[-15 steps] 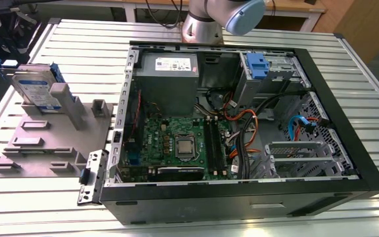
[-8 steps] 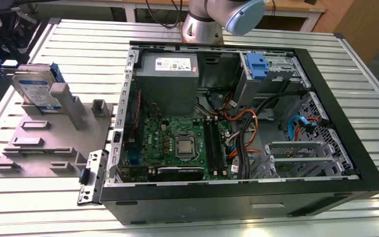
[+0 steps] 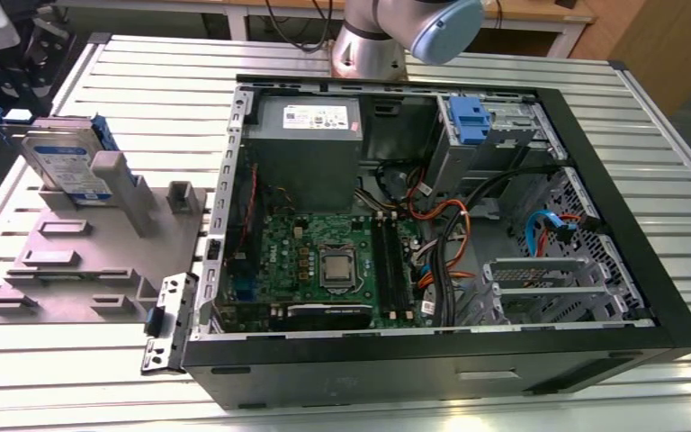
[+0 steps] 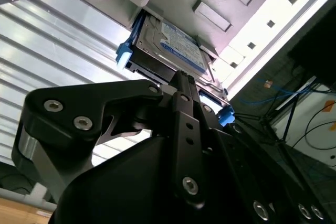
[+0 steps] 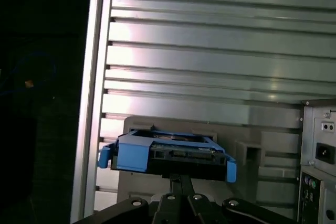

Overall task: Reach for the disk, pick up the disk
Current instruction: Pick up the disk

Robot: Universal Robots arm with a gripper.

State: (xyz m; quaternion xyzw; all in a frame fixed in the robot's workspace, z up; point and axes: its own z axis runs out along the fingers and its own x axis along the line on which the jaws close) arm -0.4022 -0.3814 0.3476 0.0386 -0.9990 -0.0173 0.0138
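Observation:
The disk (image 3: 67, 160) stands on edge in a slot of the grey fixture (image 3: 76, 256), at the exterior view's left. It is silver-grey with a white-and-blue label and blue rails. In the second wrist view the disk (image 4: 173, 45) lies beyond my gripper (image 4: 181, 77), label side showing. In the first wrist view the disk (image 5: 168, 153) shows its connector edge and blue rails just past my gripper (image 5: 178, 182). The black fingers are pressed together with nothing between them. The gripper is lined up with the disk, with a gap between them.
An open computer case (image 3: 442, 225) fills the middle of the slatted metal table (image 3: 141, 81), with a grey power-supply box (image 3: 307, 144), motherboard, cables and a blue caddy (image 3: 468, 117) in its drive bay. The arm's base (image 3: 370, 45) stands behind the case.

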